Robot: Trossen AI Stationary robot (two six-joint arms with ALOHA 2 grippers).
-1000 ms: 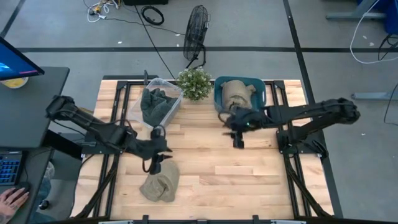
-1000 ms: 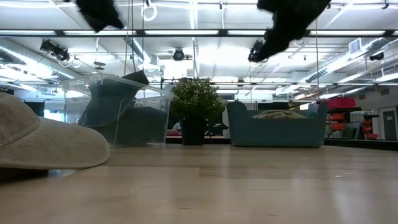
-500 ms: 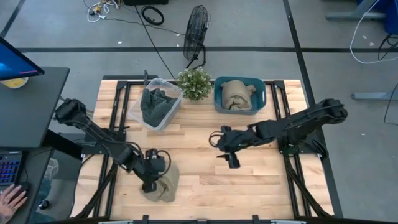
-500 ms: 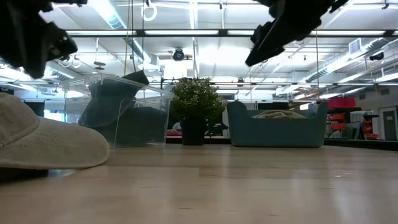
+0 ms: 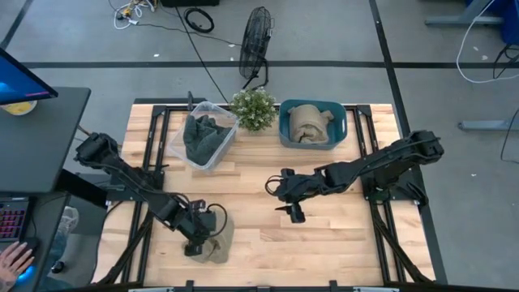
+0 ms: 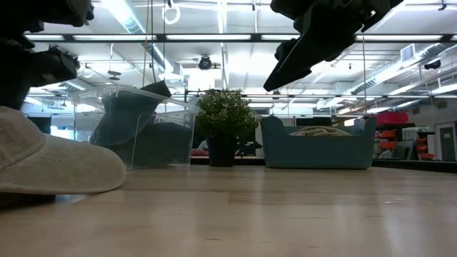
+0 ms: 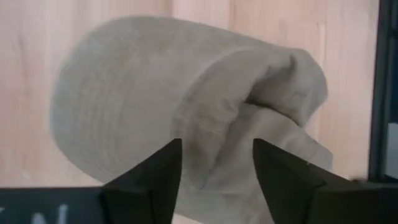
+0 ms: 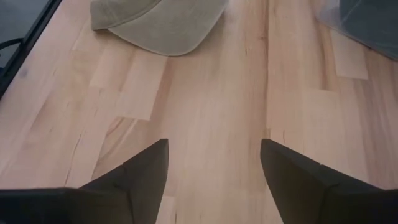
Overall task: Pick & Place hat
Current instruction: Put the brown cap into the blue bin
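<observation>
A tan hat (image 5: 219, 241) lies on the wood near the table's near-left corner, also seen in the low view (image 6: 50, 160) and the right wrist view (image 8: 158, 22). My left gripper (image 5: 198, 240) is open, low over the hat, pointing down. In the left wrist view its fingers (image 7: 216, 155) straddle a fold of the hat's crown (image 7: 143, 93). My right gripper (image 5: 293, 212) hangs open above the bare middle of the table (image 8: 214, 155), well to the right of the hat, high in the low view (image 6: 300, 61). My left gripper stands open right over the hat's crown (image 7: 211, 124), coming from above. Whether its fingertips (image 7: 171, 158) touch the cloth, I cannot tell.
Along the far edge stand a clear plastic bin (image 5: 203, 134) holding dark cloth, a potted plant (image 5: 253, 108) and a blue bin (image 5: 312, 123) with another tan hat in it. Bare wood lies between the two grippers.
My left gripper has moved toward the near edge and down, from beside the hat's far side to right over it. My right gripper has travelled from in front of the blue bin toward the table's left and near side, to the middle of the table. The hat has stayed put.
</observation>
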